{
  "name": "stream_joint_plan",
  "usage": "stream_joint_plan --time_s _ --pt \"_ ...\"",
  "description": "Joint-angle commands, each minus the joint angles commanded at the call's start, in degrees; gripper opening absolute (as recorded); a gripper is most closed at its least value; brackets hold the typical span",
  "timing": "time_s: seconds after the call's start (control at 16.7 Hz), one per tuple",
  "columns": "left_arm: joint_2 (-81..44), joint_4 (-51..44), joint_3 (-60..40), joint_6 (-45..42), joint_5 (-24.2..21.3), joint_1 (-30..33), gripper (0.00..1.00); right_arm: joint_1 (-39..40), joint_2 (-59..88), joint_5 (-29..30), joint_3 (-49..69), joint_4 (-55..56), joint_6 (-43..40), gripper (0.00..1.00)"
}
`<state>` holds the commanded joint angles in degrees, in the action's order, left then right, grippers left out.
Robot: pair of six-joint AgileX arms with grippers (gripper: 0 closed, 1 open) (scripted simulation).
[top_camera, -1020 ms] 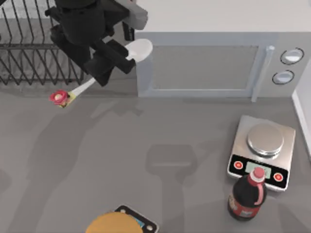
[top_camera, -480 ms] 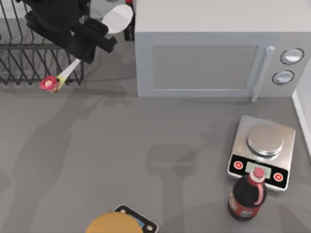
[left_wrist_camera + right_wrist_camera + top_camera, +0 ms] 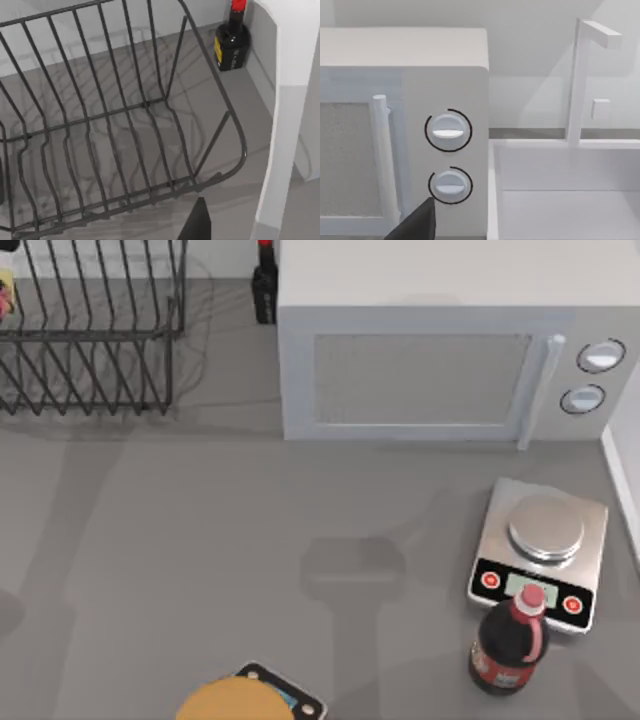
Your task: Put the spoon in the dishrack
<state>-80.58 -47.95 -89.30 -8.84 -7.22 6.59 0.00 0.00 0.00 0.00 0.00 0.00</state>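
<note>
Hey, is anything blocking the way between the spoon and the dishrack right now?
Nothing visible does. The spoon shows its flower knob at the top view's left edge, within the outline of the dishrack. The left gripper hangs above the dishrack's rim.

Bright, even light; soft grey shadows fall across the table [image 3: 250, 540]; no glare.

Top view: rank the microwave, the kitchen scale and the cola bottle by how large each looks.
1. microwave, by far the largest.
2. kitchen scale, clearly smaller.
3. cola bottle, the smallest; it stands upright and nearer the camera, so this footprint understates it.
</note>
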Motion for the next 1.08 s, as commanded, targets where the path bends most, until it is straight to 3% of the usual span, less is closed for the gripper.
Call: stream_joint_plan --time_s 0.48,1.08 --pt "25.9 31.0 21.9 7.1 -4.1 -14.7 0.00 0.0 0.0 0.0 0.0 0.0 0.0 1.00" --pt "28.7 35.7 25.3 8.0 -4.6 -16.6 0.00 0.0 0.0 0.0 0.0 0.0 0.0 1.00"
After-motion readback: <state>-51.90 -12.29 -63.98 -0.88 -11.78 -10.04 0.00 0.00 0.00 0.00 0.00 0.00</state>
